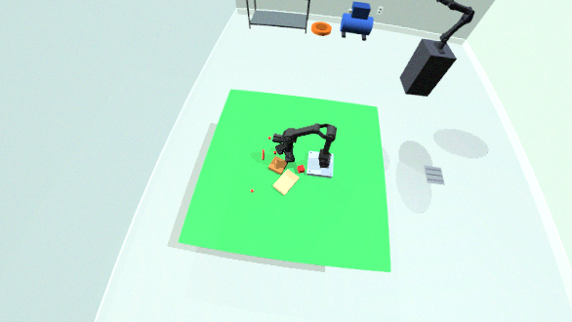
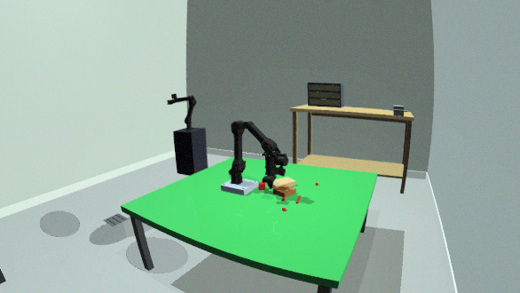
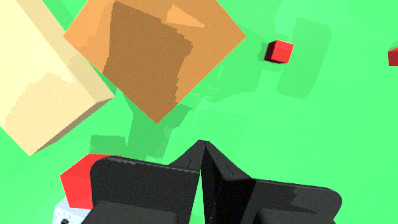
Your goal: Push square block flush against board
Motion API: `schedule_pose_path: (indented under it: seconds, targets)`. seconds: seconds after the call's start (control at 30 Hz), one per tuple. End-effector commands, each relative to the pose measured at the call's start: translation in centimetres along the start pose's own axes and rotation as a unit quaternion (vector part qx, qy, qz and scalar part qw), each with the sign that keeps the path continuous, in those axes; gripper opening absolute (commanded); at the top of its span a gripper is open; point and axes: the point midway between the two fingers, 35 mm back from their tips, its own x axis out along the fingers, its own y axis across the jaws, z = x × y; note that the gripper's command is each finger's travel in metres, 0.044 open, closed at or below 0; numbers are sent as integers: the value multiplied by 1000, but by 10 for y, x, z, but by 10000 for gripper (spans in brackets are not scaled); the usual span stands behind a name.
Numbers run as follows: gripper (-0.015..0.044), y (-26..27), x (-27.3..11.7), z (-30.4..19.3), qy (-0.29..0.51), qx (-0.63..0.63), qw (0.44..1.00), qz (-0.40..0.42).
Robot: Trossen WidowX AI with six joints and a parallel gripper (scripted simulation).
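Wrist view shows the gripper (image 3: 202, 150) with its two fingers pressed tight together and nothing between them. It hangs just above the green table (image 3: 310, 130). Straight ahead of the fingertips, a little way off, sits the square block (image 3: 155, 55), turned so one corner points back at the gripper. The pale board (image 3: 40, 85) lies to the block's left, and the two look like they touch there, but I cannot tell if a whole side meets. From above, the board's long side runs slanted away from the block. A small red cube (image 3: 279, 51) sits off to the right, well apart. I think the next push should come at the block's right side, toward the board.
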Motion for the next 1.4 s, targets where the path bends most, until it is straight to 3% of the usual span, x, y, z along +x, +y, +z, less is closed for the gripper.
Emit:
schedule_pose_path:
  seconds: [0.0, 0.4, 0.8, 1.37]
  targets:
    - [0, 2, 7, -2, 3, -56, 998, 2]
    - [0, 6, 24, -1, 3, -257, 966, 3]
    - [0, 10, 40, -2, 2, -446, 895, 4]
    - [0, 16, 40, 4, 2, -447, 895, 4]
